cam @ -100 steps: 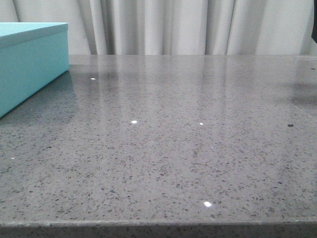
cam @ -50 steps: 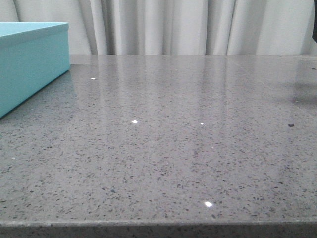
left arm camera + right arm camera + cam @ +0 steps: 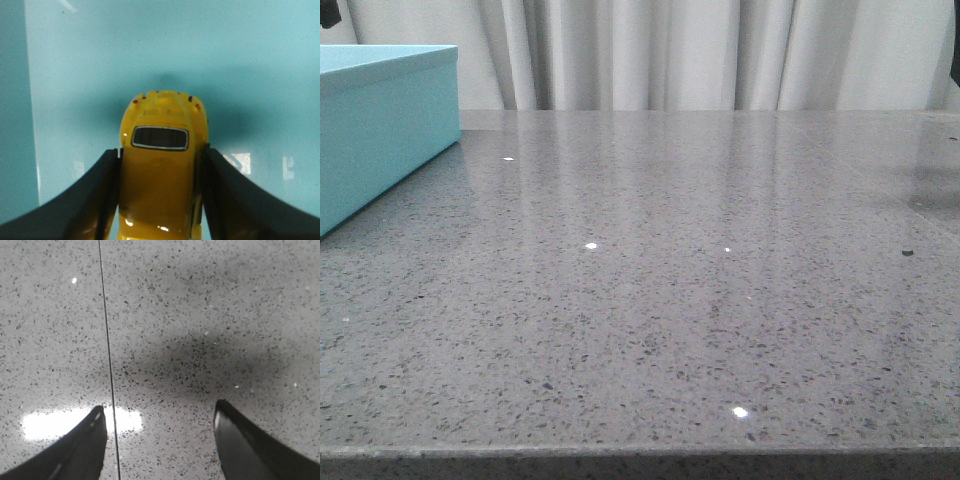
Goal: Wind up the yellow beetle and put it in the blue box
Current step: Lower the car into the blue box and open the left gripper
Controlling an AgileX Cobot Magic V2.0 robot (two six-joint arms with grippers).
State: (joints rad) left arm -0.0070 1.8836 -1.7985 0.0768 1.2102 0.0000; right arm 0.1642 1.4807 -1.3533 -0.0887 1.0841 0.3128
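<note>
My left fingers (image 3: 159, 200) clamp the yellow beetle (image 3: 162, 165) over the blue box (image 3: 150, 50); dropped from here, it may bounce or tip. My right fingers (image 3: 160, 440) gape, holding nothing.

A grey speckled stone table (image 3: 660, 300) fills most of the front view, its polished top glossy enough to mirror the pale folds behind it. Small bright glints of light (image 3: 590, 245) dot the surface. Behind the far edge hangs a white pleated curtain (image 3: 700, 50). In the right wrist view a thin dark seam (image 3: 107, 360) runs across the tabletop beside a bright reflected patch (image 3: 60, 422).
</note>
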